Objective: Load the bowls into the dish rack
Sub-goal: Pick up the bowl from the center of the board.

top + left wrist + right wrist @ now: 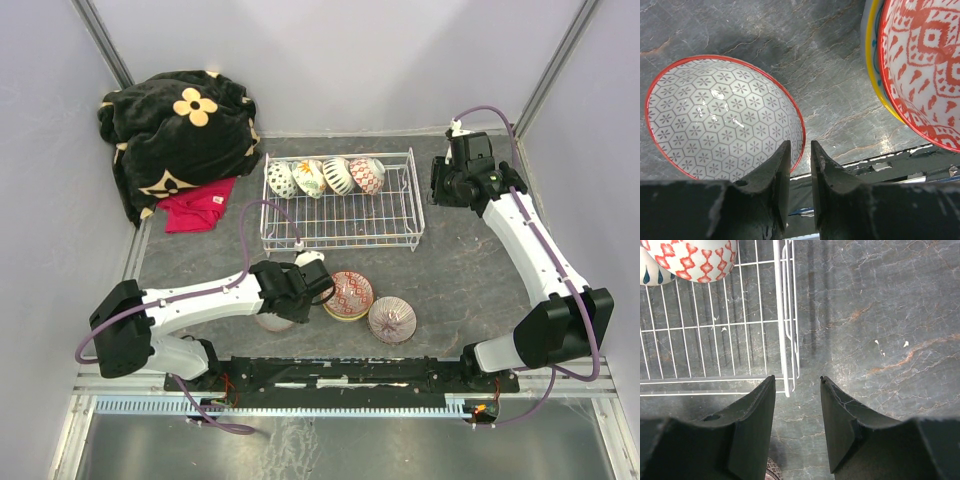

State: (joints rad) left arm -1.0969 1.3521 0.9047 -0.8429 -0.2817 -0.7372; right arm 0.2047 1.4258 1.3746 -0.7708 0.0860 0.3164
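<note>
The left fingers (775, 185) stand a narrow slot apart at the near rim of the hexagon-patterned bowl (715, 115), one above its inside and the other outside. They do not yet pinch the rim. This bowl sits upright on the table (460, 270), in front of the dish rack (345, 218) and just beside a red-patterned bowl (348, 293), with a purple bowl (392, 319) further right. The step in hand looks like taking this bowl by its wall. To do it well, the fingers should reach deep enough down the wall that the glazed ceramic cannot slip, then close firmly and lift straight up, clear of the red neighbour. The bowl should then be tipped on edge to match the four bowls (338, 175) standing along the rack's far row. The right fingers (752, 420) are spread and empty above the table beside the rack's corner, out of the likely path
</note>
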